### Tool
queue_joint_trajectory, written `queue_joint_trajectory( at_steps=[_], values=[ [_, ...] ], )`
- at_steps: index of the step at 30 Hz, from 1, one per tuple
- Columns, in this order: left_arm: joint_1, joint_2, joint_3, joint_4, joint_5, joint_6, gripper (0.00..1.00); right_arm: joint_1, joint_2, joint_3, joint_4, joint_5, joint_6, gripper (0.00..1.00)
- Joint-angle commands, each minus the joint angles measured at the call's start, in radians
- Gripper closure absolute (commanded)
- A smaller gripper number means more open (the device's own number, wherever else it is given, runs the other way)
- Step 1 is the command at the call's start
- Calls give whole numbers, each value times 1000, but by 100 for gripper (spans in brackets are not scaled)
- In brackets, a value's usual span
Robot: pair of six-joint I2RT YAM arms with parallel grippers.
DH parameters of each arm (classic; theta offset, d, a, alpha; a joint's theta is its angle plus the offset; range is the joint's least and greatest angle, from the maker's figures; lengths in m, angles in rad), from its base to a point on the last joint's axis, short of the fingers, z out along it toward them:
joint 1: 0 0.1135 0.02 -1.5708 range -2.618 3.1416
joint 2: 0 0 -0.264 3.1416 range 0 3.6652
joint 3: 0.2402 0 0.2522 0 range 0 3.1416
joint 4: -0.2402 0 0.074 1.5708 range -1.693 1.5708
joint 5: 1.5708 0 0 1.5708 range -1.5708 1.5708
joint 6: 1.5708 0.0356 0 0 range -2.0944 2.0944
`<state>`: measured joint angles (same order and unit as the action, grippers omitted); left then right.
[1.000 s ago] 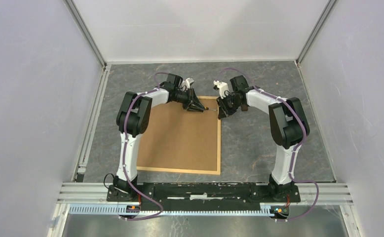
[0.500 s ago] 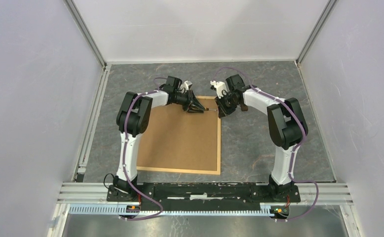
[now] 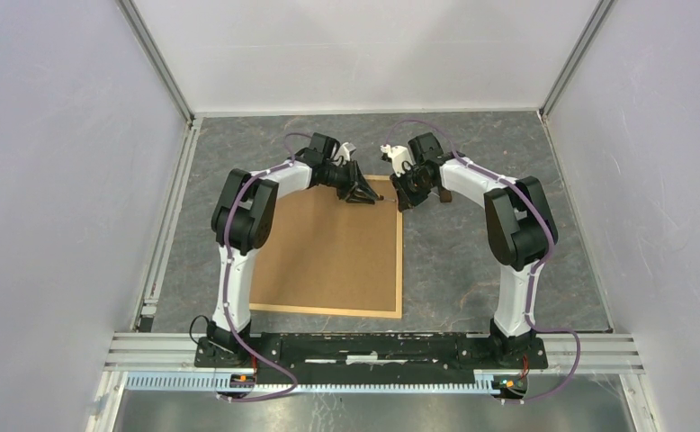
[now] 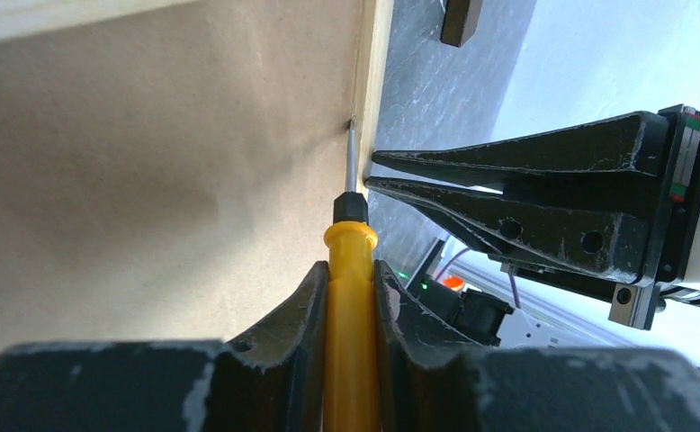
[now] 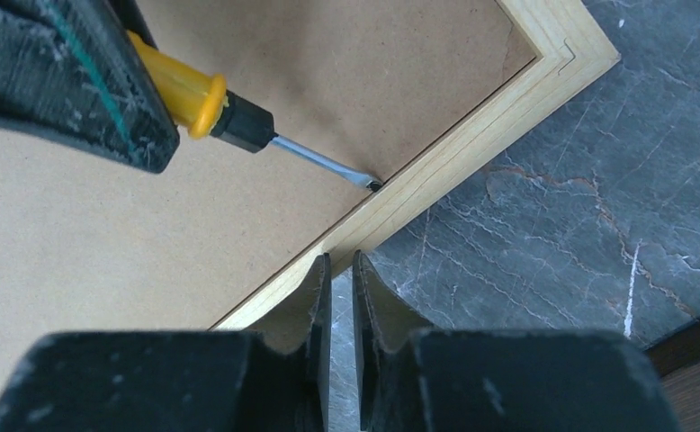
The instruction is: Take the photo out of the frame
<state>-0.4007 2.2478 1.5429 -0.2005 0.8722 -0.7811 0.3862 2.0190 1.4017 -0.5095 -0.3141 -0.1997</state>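
Top external view, nearest first: frame (image 3: 327,256) flat on grey marbled table (image 3: 472,270), brown fibreboard back up, narrow light-wood rim around it, near edge close to the arm bases. Farther out, over its far right corner, left gripper (image 3: 365,197), in from the left, clamped tight on a yellow-handled screwdriver (image 4: 351,270). Handle pinched between both fingers, black collar and thin metal shaft sticking out past them. Shaft tip set into the seam between fibreboard and the rim's inner edge, a little short of the corner. Opposite, just outside the same rim, right gripper (image 5: 338,270) with jaws all but closed, only a thin slit between them, holding nothing. Fingertips at the rim's outer edge, across from the screwdriver tip; whether touching the wood, unclear. Beyond and to the right, small brown block (image 3: 443,193) on the table, just beside the right wrist, apart from the frame.
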Motion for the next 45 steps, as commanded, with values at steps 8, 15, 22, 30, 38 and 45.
queue_joint_trajectory(
  at_steps=[8,15,22,30,38,45],
  values=[
    [-192,-116,-13,56,-135,-48,98,25,154,-64,93,119,-59,91],
    [-227,-132,-11,36,-224,-26,98,24,144,-67,113,122,-51,90],
    [-124,-203,-32,-82,-341,51,98,-18,67,-93,119,135,-12,67],
    [-25,-245,32,-176,-287,172,98,-39,-75,-184,155,108,98,53],
    [53,-312,-17,-204,-299,222,98,6,-26,-116,164,175,268,58],
    [60,-352,-79,-182,-319,220,98,21,23,-76,148,192,313,56]
  ],
)
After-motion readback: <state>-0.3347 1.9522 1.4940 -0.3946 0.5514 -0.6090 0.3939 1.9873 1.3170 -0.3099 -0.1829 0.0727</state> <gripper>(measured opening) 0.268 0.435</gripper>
